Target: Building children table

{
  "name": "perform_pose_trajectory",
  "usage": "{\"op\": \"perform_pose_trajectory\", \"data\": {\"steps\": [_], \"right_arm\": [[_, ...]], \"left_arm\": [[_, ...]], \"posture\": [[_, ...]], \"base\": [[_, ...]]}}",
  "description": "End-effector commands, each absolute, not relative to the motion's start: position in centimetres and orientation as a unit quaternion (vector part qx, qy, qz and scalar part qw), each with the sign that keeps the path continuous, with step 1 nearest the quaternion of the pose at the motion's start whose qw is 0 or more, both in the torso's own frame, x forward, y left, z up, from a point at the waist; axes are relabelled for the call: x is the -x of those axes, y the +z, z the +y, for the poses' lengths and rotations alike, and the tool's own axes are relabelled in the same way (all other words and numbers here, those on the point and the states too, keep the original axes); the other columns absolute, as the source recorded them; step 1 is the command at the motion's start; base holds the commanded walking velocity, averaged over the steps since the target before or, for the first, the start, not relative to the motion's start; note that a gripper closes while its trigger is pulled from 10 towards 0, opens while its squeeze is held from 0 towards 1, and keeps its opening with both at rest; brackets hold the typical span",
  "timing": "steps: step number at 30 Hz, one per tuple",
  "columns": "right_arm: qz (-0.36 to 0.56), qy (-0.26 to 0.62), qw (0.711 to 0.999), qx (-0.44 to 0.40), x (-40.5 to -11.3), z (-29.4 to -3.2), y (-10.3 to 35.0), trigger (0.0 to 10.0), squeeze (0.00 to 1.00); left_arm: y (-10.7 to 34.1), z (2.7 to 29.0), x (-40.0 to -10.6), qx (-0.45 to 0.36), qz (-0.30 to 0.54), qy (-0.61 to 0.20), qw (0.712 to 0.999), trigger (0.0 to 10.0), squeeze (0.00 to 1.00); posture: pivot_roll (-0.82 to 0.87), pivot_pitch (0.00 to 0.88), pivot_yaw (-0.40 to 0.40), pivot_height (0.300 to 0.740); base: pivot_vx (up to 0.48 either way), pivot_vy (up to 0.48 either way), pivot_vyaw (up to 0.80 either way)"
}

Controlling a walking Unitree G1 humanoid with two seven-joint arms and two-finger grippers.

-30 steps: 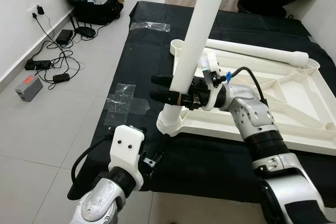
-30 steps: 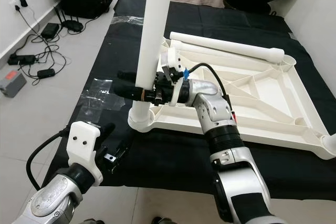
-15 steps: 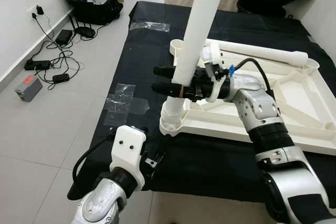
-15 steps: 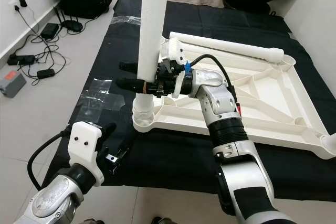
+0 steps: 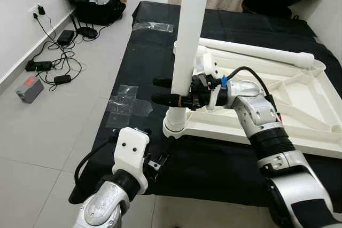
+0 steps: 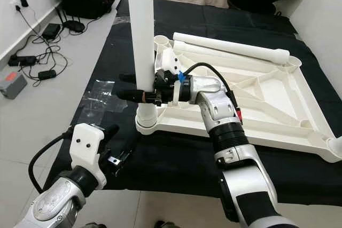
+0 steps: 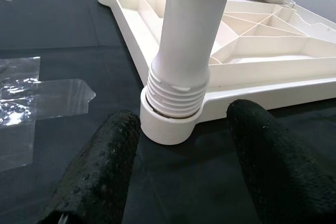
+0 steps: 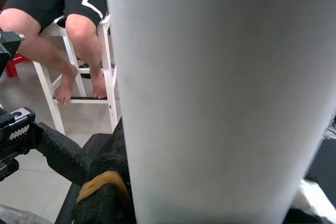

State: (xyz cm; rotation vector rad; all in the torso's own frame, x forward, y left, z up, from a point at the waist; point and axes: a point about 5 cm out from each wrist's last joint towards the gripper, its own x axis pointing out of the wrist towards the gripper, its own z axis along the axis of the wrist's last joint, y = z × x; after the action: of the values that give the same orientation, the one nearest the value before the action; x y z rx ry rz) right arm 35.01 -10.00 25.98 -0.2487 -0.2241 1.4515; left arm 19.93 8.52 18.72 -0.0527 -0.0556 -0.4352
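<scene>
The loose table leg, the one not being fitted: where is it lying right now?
The loose table leg lies flat along the far edge of the upturned white tabletop, beyond the right gripper and the upright leg.

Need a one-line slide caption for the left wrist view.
White plastic table leg with threaded end seated in the upturned white tabletop's corner socket, open left claw hovering before it.

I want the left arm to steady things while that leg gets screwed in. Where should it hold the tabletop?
Likely the corner socket of the upturned tabletop, approached from the near edge. The left gripper already faces it with fingers open, and the right gripper holds the upright leg higher up.
</scene>
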Motion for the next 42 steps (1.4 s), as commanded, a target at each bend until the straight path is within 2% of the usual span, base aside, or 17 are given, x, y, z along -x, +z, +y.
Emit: {"op": "perform_pose_trajectory", "data": {"steps": [1,7,10,17,21,24,28,29,30,34,39,42], "right_arm": [[-0.092,0.665,0.732,0.114,-34.9,-9.8,25.3,10.0,0.0],[-0.083,0.65,0.748,0.109,-35.1,-10.0,24.7,10.0,0.0],[-0.082,0.624,0.771,0.098,-35.5,-10.1,24.5,10.0,0.0],[-0.075,0.592,0.797,0.096,-35.9,-10.2,23.9,10.0,0.0],[-0.065,0.549,0.827,0.099,-36.4,-10.5,23.4,10.0,0.0],[-0.065,0.531,0.839,0.099,-36.6,-10.7,23.4,10.0,0.0],[-0.044,0.456,0.884,0.095,-37.5,-11.0,22.8,10.0,0.0],[-0.044,0.456,0.884,0.095,-37.5,-11.0,22.8,10.0,0.0],[-0.033,0.418,0.904,0.087,-37.9,-11.2,22.4,10.0,0.0],[-0.027,0.382,0.92,0.087,-38.3,-11.3,22.1,10.0,0.0],[-0.009,0.281,0.957,0.068,-39.3,-12.0,21.4,10.0,0.0],[-0.009,0.262,0.963,0.062,-39.4,-12.1,21.4,10.0,0.0]], "left_arm": [[18.7,8.4,-19.8,0.029,-0.027,-0.215,0.976,10.0,0.0],[18.9,8.3,-20.0,0.026,-0.032,-0.215,0.976,10.0,0.0],[19.0,8.6,-20.2,0.025,-0.035,-0.208,0.977,10.0,0.0],[19.0,8.5,-20.3,0.027,-0.035,-0.209,0.977,10.0,0.0],[19.1,8.6,-20.5,0.022,-0.038,-0.208,0.977,10.0,0.0],[19.1,8.7,-20.6,0.02,-0.039,-0.207,0.977,10.0,0.0],[19.2,8.8,-20.8,0.018,-0.041,-0.205,0.978,10.0,0.0],[19.2,8.8,-20.8,0.018,-0.041,-0.205,0.978,10.0,0.0],[19.2,8.8,-20.8,0.018,-0.042,-0.204,0.978,10.0,0.0],[19.2,8.8,-20.9,0.018,-0.042,-0.204,0.978,10.0,0.0],[19.2,8.8,-21.0,0.018,-0.042,-0.203,0.978,10.0,0.0],[19.2,8.9,-21.0,0.018,-0.042,-0.203,0.978,10.0,0.0]], "posture": [[0.09,0.208,-0.116,0.74],[0.09,0.217,-0.117,0.74],[0.09,0.214,-0.116,0.74],[0.09,0.218,-0.111,0.74],[0.09,0.221,-0.111,0.74],[0.09,0.219,-0.11,0.74],[0.08,0.22,-0.108,0.74],[0.08,0.22,-0.108,0.74],[0.08,0.221,-0.107,0.74],[0.08,0.229,-0.106,0.74],[0.08,0.23,-0.111,0.74],[0.08,0.231,-0.111,0.74]], "base": [[0.0,0.0,0.0],[0.0,0.0,0.0],[0.0,0.0,0.0],[0.0,0.0,0.0],[0.0,0.0,0.0],[0.0,0.0,0.0],[0.0,0.0,0.0],[0.0,0.0,0.0],[0.0,0.0,0.0],[0.0,0.0,0.0],[0.0,0.0,0.0],[0.0,0.0,0.0]]}}
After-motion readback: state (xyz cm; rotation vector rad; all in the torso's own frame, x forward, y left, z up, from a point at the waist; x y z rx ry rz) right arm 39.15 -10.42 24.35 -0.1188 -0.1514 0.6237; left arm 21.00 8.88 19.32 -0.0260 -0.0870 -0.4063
